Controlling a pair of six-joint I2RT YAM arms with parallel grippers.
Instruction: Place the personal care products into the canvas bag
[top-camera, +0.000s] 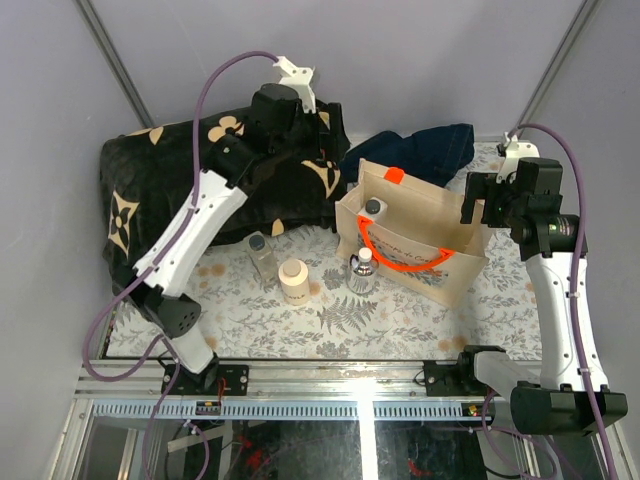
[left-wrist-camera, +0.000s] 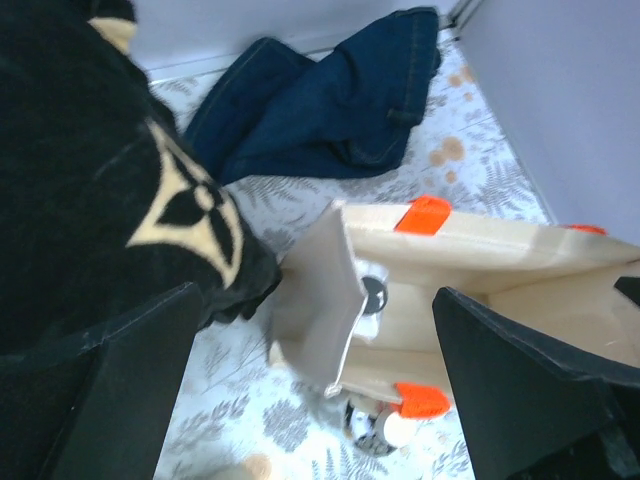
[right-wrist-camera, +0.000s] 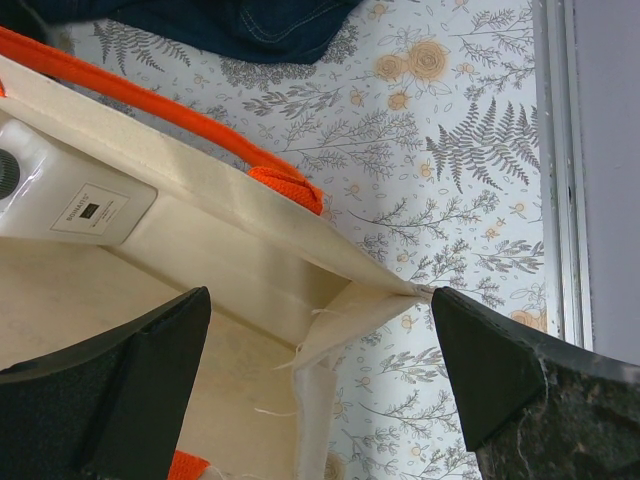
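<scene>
Now one white bottle (top-camera: 374, 209) in canvas bag (top-camera: 452, 274), three containers (top-camera: 262, 250) (top-camera: 294, 280) (top-camera: 362, 270) outside; left gripper (left-wrist-camera: 320, 335), right gripper (right-wrist-camera: 320, 350) agape, empty.

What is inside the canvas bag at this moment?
One white bottle with a dark cap sits inside the canvas bag, at its left end. The orange handle and the bag's own walls cover part of the floor, so anything else there cannot be seen.
</scene>
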